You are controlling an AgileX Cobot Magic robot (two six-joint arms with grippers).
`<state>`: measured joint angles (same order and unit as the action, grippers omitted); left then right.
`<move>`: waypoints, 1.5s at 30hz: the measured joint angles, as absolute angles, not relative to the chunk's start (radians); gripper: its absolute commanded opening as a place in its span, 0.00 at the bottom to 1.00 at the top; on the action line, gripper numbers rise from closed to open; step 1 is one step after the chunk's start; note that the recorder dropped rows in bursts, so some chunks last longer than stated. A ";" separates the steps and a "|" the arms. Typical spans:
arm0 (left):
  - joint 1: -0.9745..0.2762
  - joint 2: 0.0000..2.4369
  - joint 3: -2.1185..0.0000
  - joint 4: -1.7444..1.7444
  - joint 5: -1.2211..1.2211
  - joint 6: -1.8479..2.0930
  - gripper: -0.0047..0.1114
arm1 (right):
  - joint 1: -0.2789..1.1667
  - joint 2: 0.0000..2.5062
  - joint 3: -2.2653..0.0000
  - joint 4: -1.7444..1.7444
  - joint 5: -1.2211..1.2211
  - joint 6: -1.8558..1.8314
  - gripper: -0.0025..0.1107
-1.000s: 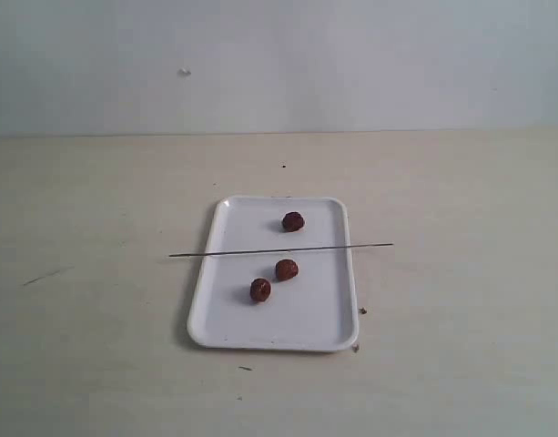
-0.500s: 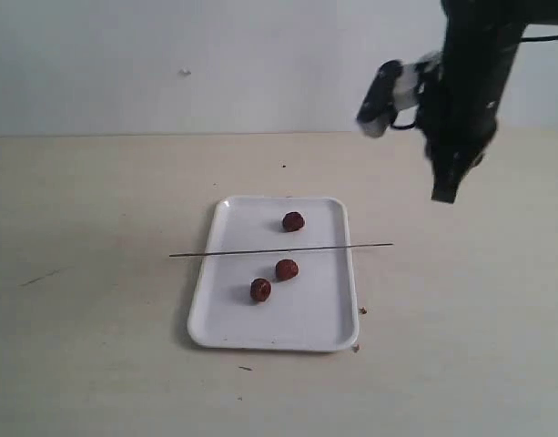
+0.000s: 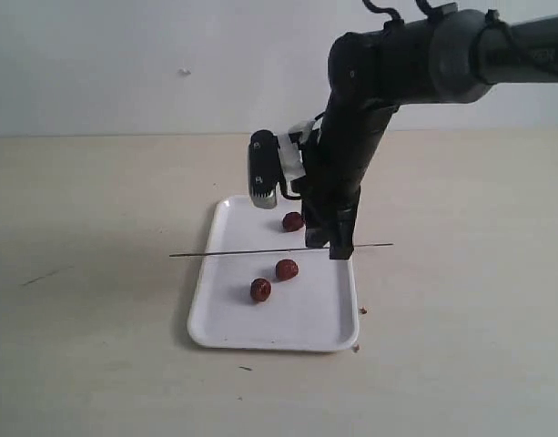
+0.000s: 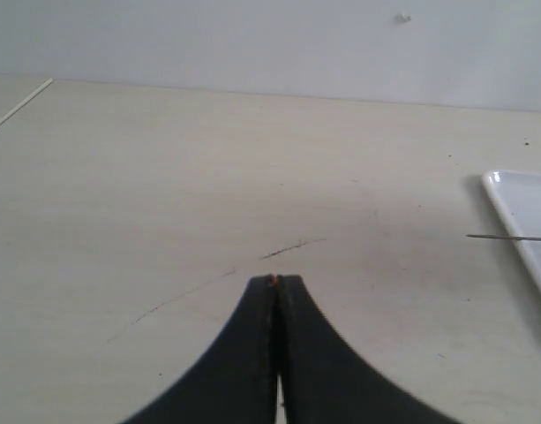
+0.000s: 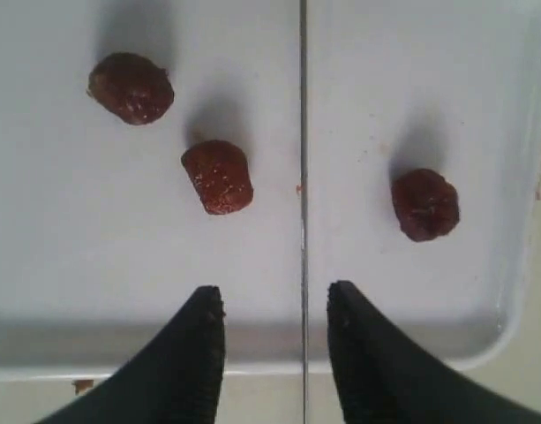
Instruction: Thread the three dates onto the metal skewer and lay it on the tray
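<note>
The white tray [image 3: 301, 323] lies mid-table with three dates on it, one far [image 3: 291, 221] and two nearer [image 3: 286, 269] [image 3: 260, 290]. The thin metal skewer [image 3: 224, 253] rests across the tray's rims, sticking out both sides. My right gripper [image 3: 330, 248] hangs open right above the skewer's right part at the tray's right rim. In the right wrist view the skewer [image 5: 303, 132] runs between the open fingertips of the right gripper [image 5: 274, 305], with dates [image 5: 217, 176] [image 5: 131, 87] [image 5: 425, 204] beyond. My left gripper [image 4: 276, 281] is shut, empty, over bare table; the skewer's tip [image 4: 508, 238] and the tray's corner [image 4: 517, 196] lie ahead.
The beige table [image 3: 96, 273] runs wide around the tray, with a white wall behind. Small crumbs [image 3: 361, 310] lie by the tray's near right corner. A dark scratch [image 4: 288, 251] marks the table in front of the left gripper.
The right arm came into view from the upper right and swung down and left; its open gripper now straddles the skewer. Tray, dates and skewer have not moved.
</note>
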<state>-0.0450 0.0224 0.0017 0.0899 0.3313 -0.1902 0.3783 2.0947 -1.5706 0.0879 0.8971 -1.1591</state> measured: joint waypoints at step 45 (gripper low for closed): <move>-0.045 0.022 0.002 0.090 0.331 -0.190 0.04 | 0.378 2.286 -1.682 -0.077 0.923 -0.850 0.02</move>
<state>-0.0450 0.0224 0.0017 0.0899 0.3313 -0.1902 0.3783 2.2865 -1.6823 -0.0772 0.9232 -0.8503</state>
